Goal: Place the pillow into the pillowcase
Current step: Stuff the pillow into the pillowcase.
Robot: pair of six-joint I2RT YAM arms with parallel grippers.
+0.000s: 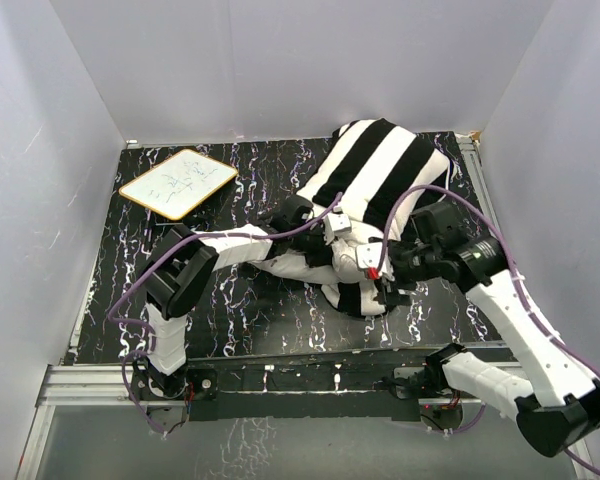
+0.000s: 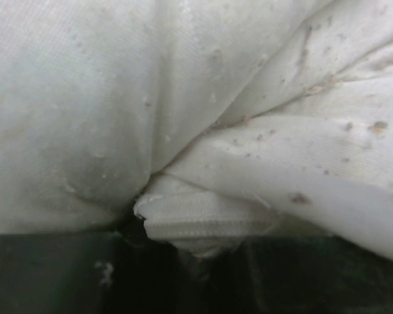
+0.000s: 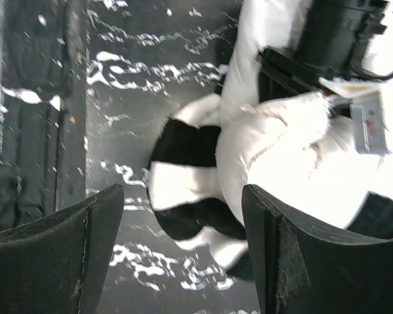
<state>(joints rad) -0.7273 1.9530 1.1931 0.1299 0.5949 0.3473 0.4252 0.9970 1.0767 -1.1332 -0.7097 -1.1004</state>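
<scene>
Two arms meet at exposed pillow [image 2: 85, 98] end: left jaws pinch pillow, right jaws wide, pillowcase [image 3: 183, 170] hem straight ahead between them.

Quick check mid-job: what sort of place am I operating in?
Probably a lab test cell: plain white walls box in a black marbled table, and a small whiteboard lies on it.
</scene>
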